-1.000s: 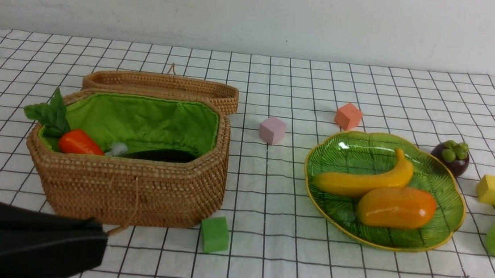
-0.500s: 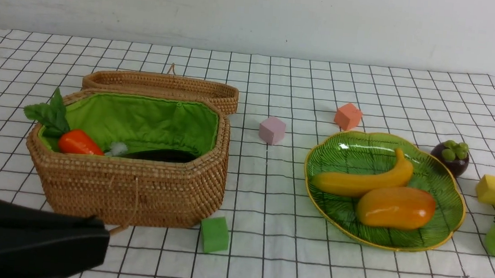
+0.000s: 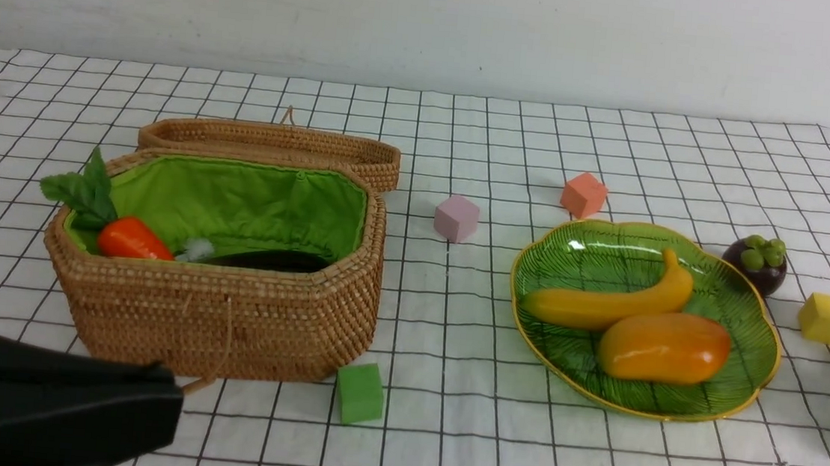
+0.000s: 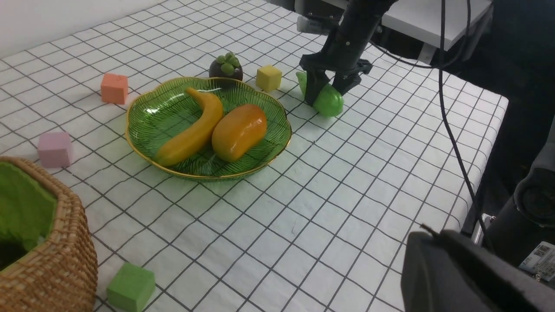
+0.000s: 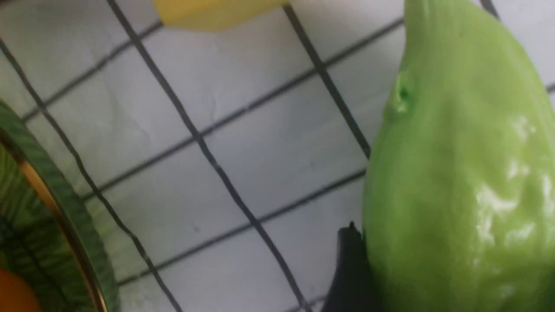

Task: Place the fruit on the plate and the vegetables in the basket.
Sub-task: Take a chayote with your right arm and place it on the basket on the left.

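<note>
Wicker basket holds carrot, plate banana and mango; right gripper pinches gourd.

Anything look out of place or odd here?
The mangosteen sits on the cloth beside the plate, unlike the banana and mango on it. The gourd is right of the plate, far from the basket. Nothing looks spilled or damaged.

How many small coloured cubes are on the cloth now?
4: pink cube between basket and plate, orange cube behind the plate, yellow cube right of the plate, green cube in front of the basket. More may hide inside the basket.
</note>
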Motion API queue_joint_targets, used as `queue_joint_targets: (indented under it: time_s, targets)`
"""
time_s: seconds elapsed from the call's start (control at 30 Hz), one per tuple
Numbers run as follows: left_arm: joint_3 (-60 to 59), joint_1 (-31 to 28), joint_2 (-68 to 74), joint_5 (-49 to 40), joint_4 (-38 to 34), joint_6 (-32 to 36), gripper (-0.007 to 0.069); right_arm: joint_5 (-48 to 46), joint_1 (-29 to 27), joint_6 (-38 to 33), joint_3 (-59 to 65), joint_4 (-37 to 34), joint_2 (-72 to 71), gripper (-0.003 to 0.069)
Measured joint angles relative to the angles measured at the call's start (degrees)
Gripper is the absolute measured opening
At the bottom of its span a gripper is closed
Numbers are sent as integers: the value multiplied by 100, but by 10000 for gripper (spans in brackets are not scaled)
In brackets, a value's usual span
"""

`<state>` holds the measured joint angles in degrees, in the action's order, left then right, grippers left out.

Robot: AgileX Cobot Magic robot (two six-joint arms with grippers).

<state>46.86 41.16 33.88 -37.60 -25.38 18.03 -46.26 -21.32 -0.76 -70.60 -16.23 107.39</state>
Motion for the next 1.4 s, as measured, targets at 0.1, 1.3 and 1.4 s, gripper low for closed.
queue_joint_targets:
  time_s: [0.1,1.3,1.4]
  targets:
    - [0,0,0,0,0,0,-8,-380,0,190,-1,301,-562,461]
    - [0,0,0,-249,4509,-3886,-1,494,5689,-4035,-5199,-2779,1871,536]
    - [0,0,0,-264,4509,-3892,1,326,5638,-4046,-5211,-2613,1816,653]
